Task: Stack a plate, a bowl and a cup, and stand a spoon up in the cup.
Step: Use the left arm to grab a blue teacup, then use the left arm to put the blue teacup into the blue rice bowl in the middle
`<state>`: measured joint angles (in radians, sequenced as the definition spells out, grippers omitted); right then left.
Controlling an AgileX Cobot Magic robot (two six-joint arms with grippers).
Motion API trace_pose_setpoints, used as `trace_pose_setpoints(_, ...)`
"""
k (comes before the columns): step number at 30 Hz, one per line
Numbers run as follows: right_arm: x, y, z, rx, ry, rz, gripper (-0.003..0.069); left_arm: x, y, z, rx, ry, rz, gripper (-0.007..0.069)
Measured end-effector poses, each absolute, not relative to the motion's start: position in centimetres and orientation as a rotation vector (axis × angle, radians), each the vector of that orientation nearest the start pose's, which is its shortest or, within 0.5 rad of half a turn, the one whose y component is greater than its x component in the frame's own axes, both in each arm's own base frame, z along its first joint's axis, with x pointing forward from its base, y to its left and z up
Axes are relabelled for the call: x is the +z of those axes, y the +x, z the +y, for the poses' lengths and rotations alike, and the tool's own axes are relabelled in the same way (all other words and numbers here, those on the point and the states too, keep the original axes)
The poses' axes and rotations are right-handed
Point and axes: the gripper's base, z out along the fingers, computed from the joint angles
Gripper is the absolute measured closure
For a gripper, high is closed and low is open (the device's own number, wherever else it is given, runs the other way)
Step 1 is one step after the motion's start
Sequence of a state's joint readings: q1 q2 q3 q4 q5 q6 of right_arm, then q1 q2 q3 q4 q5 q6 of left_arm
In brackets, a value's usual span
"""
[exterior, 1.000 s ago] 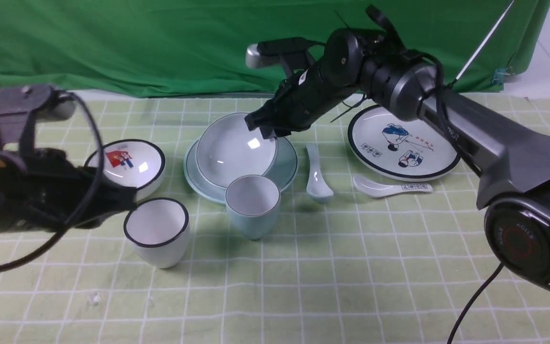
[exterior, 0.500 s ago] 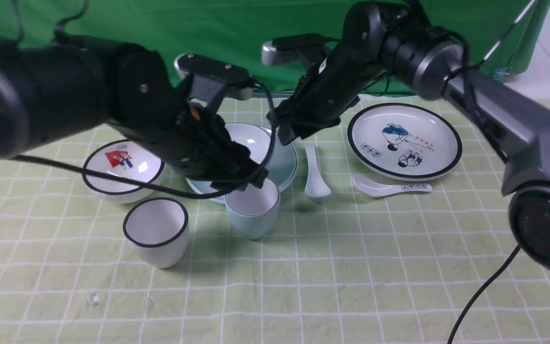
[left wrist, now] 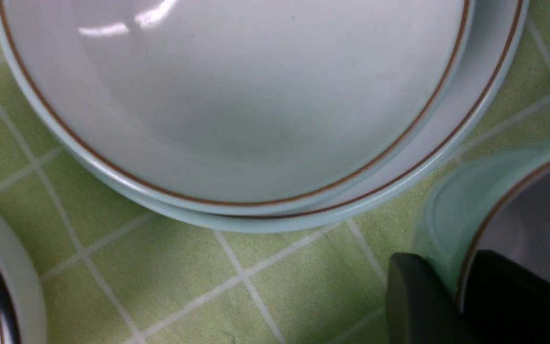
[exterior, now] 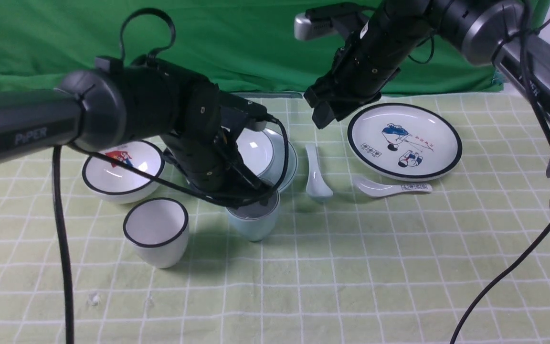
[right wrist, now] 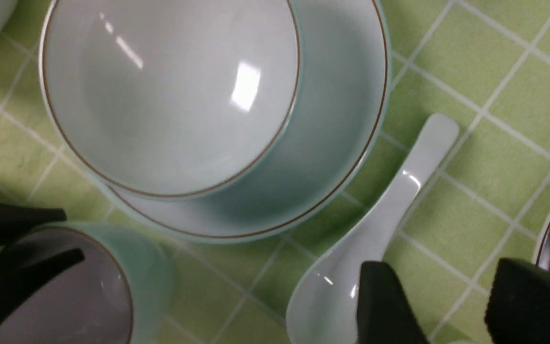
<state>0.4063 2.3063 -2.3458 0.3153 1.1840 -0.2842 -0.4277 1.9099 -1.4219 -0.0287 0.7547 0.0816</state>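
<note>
Left gripper [exterior: 255, 197] nips the cup [exterior: 254, 224] wall, one finger inside, cup standing just in front of the plate [exterior: 288, 165] carrying the bowl [exterior: 256, 150], presumably for lifting into it; right gripper [exterior: 322, 114] hangs wide-jawed above the spoon [exterior: 317, 179] at the plate's right edge.

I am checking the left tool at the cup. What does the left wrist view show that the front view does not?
Left wrist only: the left tool astride the cup wall, one finger inside, one outside. Front only: the spoon, the cartoon plate, the right tool, open and empty. Both: the bowl on the plate, the cup nearby.
</note>
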Motion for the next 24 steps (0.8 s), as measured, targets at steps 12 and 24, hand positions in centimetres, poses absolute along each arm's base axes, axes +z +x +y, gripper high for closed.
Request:
trace_pose_setpoints(12,28.3,46.2,22.4,0.428,-0.815,2.444,0.0317,29.5,39.2,-15.1,-0.171,0.604,2.445,0.0634)
trace_pose_setpoints(24,20.6,48.4,23.2,0.442,-0.691,2.583,0.0287,23.4,44.3,-13.6,-0.131,0.526,2.535,0.0622)
